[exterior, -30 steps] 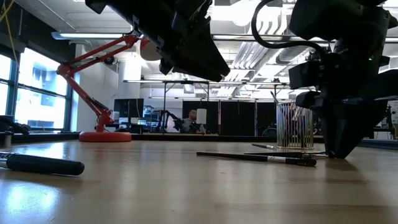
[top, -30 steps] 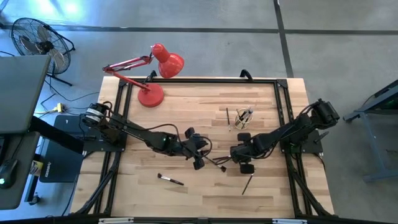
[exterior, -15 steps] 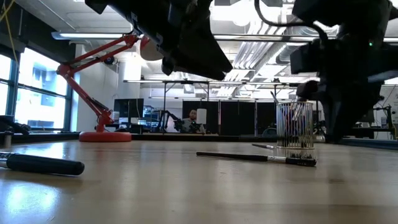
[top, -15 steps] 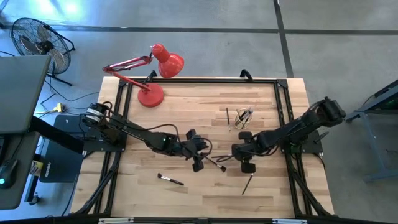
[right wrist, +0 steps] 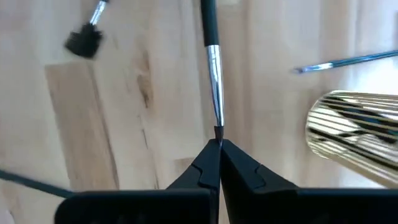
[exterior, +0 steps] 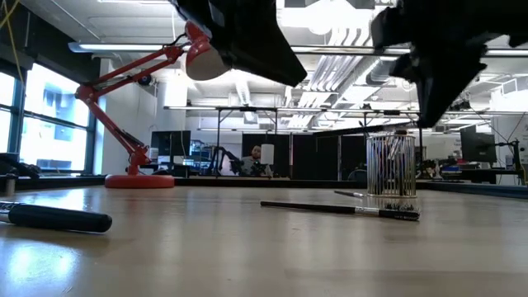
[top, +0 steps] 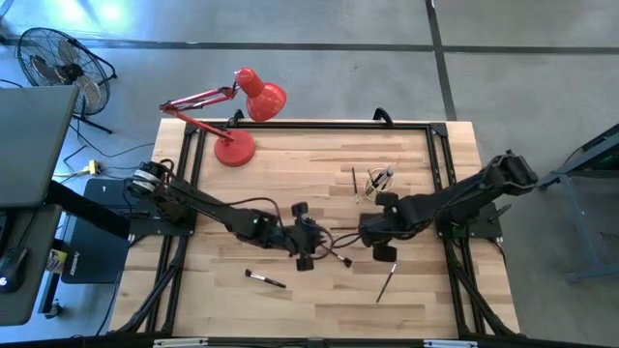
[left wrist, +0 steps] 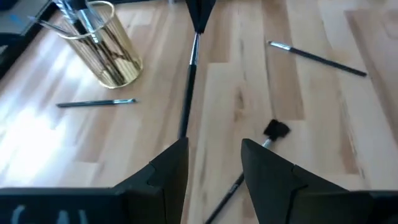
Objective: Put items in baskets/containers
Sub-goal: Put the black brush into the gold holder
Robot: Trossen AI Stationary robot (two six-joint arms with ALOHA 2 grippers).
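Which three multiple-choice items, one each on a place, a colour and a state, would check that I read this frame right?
1. Where does the wire cup stand?
A. On the right arm's side of the table
B. On the left arm's side of the table
C. On the floor

2. What colour is the desk lamp?
A. Blue
B. White
C. Red

3. How is the right gripper?
A. Wide open over bare wood
B. Shut on the end of a makeup brush
C. Shut on the cup's rim

Key: 1 A, as the high view shows the cup next to the right arm; 2 C, as its base, arm and shade are all red; 3 B, as the right wrist view shows the fingers pinched together on the brush's thin end.
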